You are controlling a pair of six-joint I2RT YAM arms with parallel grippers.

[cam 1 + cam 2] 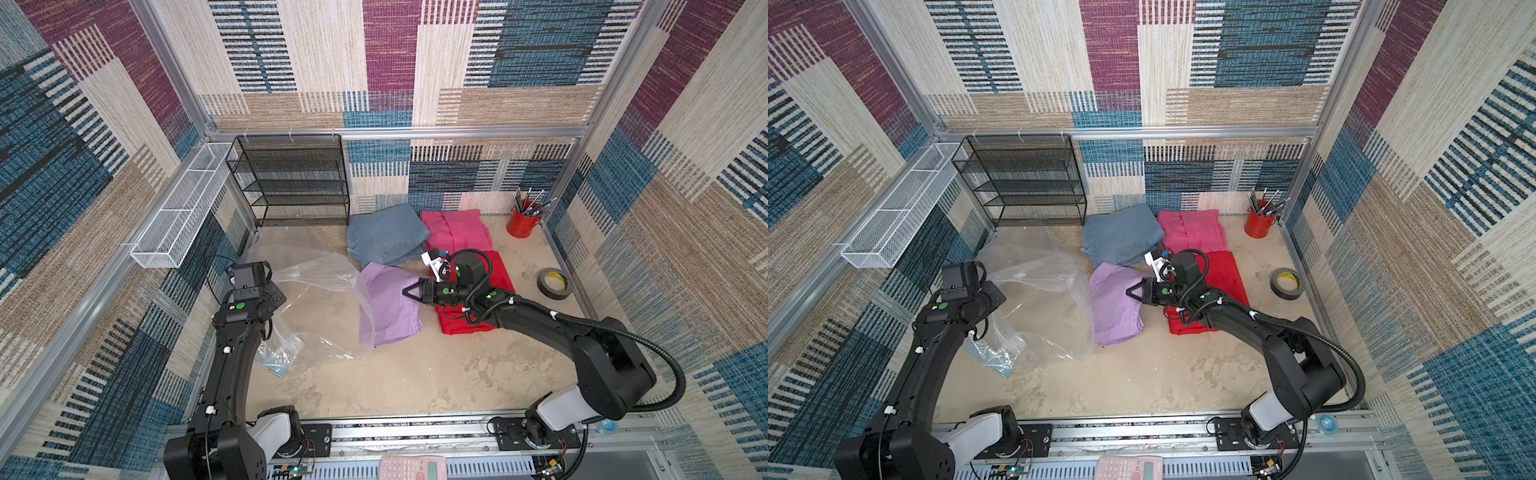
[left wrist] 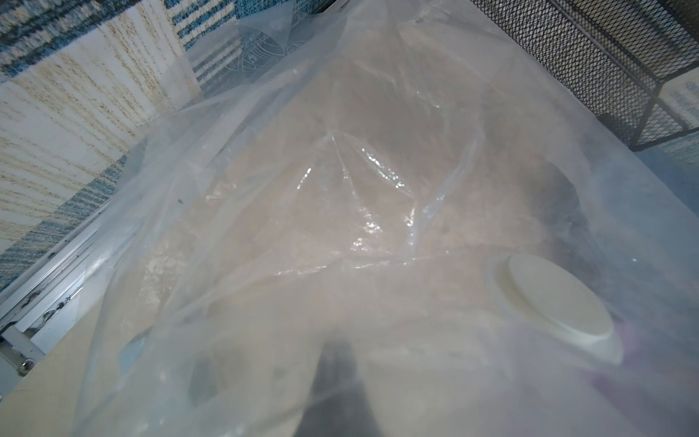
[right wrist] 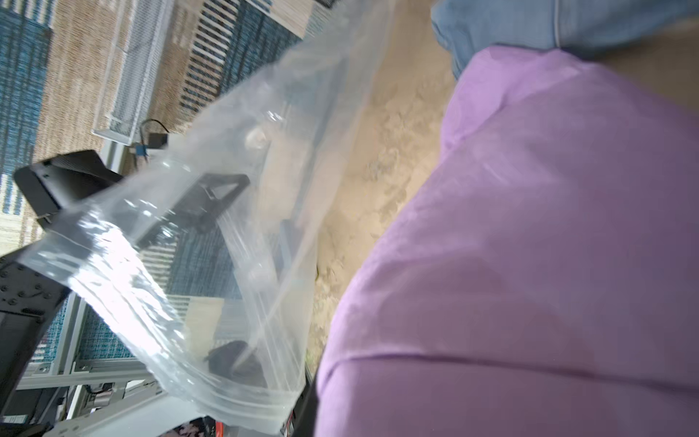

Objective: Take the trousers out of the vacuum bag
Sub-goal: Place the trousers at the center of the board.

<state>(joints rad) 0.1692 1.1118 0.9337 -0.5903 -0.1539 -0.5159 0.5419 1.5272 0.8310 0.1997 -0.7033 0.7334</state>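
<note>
Biggest item, the vacuum bag (image 1: pixel 316 291), lies slack on the left arm's side of the table (image 1: pixel 415 374). No trousers show through it but the lilac pair's edge in both top views, so I read it as empty. The denim trousers (image 1: pixel 384 239), pink trousers (image 1: pixel 455 235) and red trousers (image 1: pixel 503 270) sit clear of it at back right. The lilac trousers (image 1: pixel 384 307) lie just beside the bag mouth; film overlaps their bag-side edge. The left gripper (image 1: pixel 276 296) has its jaws pressed together with film draped over it, which looks like a pinch on the bag. The right gripper (image 1: pixel 409 291) is closed to a point over the lilac pair; can't tell if cloth is caught. The valve cap (image 2: pixel 556 302) sits close by the left wrist. Step, my read: clear the lilac pair. Left anchors the bag; draw lilac low toward red, only cloth in the jaws, until the film hangs free.
</note>
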